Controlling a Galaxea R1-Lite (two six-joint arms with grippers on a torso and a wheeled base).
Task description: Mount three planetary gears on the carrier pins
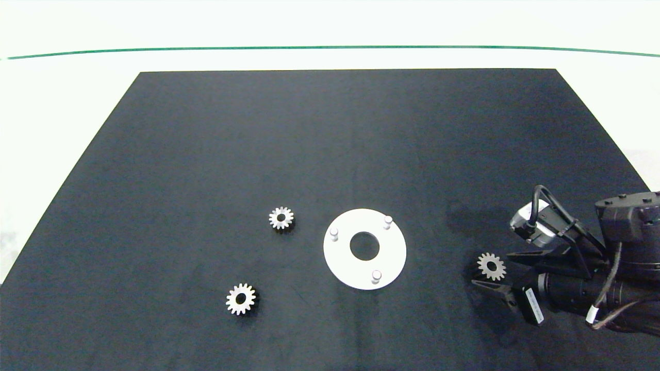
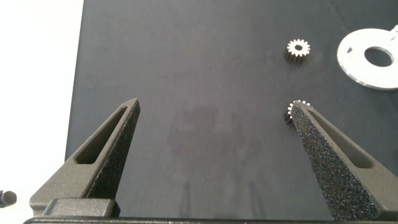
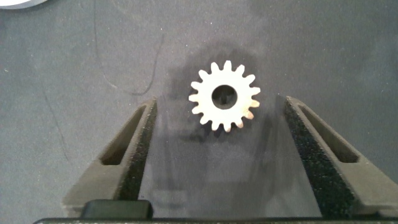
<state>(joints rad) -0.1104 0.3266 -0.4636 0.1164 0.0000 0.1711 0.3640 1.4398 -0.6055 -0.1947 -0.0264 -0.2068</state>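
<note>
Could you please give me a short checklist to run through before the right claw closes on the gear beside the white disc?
1. Right claw open around the small silvery metal spur gear: ok.
2. Gear lies flat on the black mat, bore upward: ok.
3. Gear centred between the fingers: ok, both are clear of the teeth.
4. Three short white pegs on the flat white round disc bare: ok.
5. Left claw out of the way, open above the mat: ok.
6. Claw height over the mat: low.
</note>
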